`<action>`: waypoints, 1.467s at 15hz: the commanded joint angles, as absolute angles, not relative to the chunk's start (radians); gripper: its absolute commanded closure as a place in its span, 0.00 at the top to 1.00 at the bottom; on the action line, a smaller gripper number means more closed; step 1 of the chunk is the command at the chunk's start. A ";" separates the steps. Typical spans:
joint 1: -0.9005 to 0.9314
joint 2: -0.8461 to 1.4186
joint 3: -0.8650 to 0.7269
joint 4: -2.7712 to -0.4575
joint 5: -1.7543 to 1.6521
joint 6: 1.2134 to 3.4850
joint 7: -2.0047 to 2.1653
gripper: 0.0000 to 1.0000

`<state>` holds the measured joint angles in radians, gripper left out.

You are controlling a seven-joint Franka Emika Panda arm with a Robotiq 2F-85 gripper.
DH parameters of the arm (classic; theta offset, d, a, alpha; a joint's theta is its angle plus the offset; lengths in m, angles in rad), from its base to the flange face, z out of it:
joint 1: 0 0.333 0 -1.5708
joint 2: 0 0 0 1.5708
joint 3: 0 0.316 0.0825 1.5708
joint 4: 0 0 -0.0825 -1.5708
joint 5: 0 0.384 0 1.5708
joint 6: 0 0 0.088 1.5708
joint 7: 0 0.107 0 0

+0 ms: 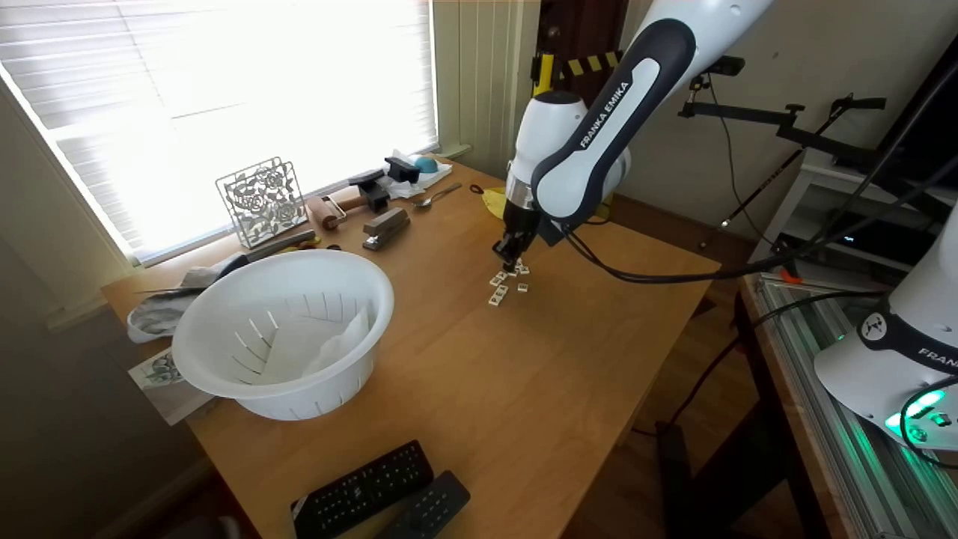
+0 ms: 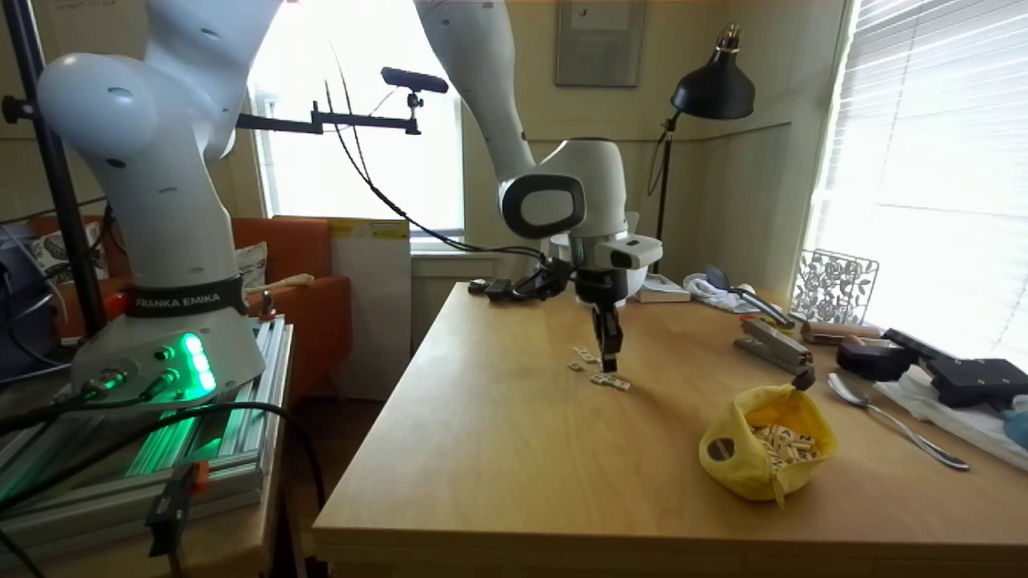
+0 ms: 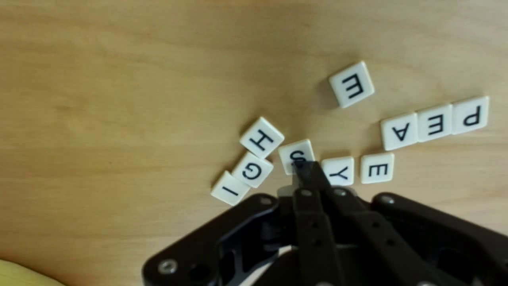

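Observation:
My gripper (image 3: 307, 169) is shut with nothing seen between its fingers, pointing down over white letter tiles on the wooden table. Its tip covers part of the S tile (image 3: 285, 155) in the wrist view; whether they touch I cannot tell. To the right sit the Y tile (image 3: 337, 171), partly behind the fingers, and an E tile (image 3: 377, 168). H (image 3: 262, 137), G (image 3: 253, 170) and I (image 3: 230, 188) form a slanted row on the left. A, E and P (image 3: 470, 115) join in a row at right; a lone E (image 3: 351, 84) lies above.
A yellow pouch (image 2: 735, 478) full of tiles stands near the table edge. A white slotted basket (image 1: 314, 400), two black remotes (image 1: 364, 486), a stapler (image 1: 387, 228), a spoon (image 2: 891, 425) and a metal napkin holder (image 1: 262, 202) are on the table. Cables hang from the arm.

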<state>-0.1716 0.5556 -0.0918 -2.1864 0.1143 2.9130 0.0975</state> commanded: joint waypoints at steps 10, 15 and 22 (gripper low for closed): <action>-0.185 0.533 -0.044 -2.258 0.148 2.969 0.088 0.00; -0.183 0.544 -0.021 -2.244 0.153 2.978 0.088 0.00; -0.175 0.576 -0.037 -2.213 0.141 3.017 0.094 0.00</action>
